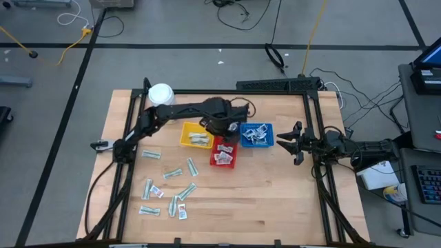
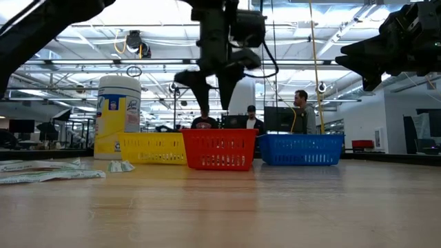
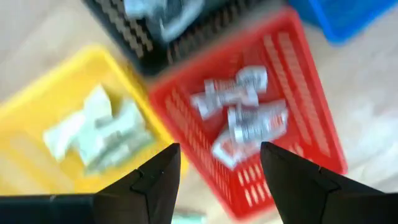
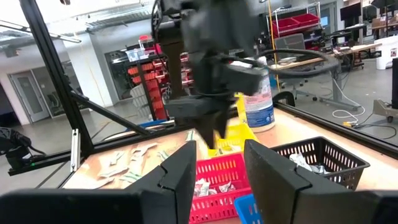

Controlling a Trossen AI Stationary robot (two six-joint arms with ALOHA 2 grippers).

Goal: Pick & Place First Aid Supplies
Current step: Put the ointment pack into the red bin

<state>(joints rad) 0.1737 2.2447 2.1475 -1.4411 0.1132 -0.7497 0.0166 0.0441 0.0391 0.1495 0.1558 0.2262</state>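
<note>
Hovering over the red tray [image 1: 224,156], the left pincer [image 3: 217,171] stands spread and empty, white packets [image 3: 242,115] lying in the tray beneath. More packets [image 1: 169,189] litter the counter [image 1: 262,200] toward seven o'clock. At three o'clock the right pincer [image 1: 288,142] waits, half spread.

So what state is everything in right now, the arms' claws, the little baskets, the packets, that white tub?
Left gripper: open, empty, above the red tray.
Right gripper: fingers apart, empty, waiting right of the trays.
Yellow tray: holds pale green packets.
Red tray: holds white packets.
Blue tray: holds white packets.
Black tray: holds packets.
Loose packets: scattered flat on the table.
White jar: upright, closed.
</note>
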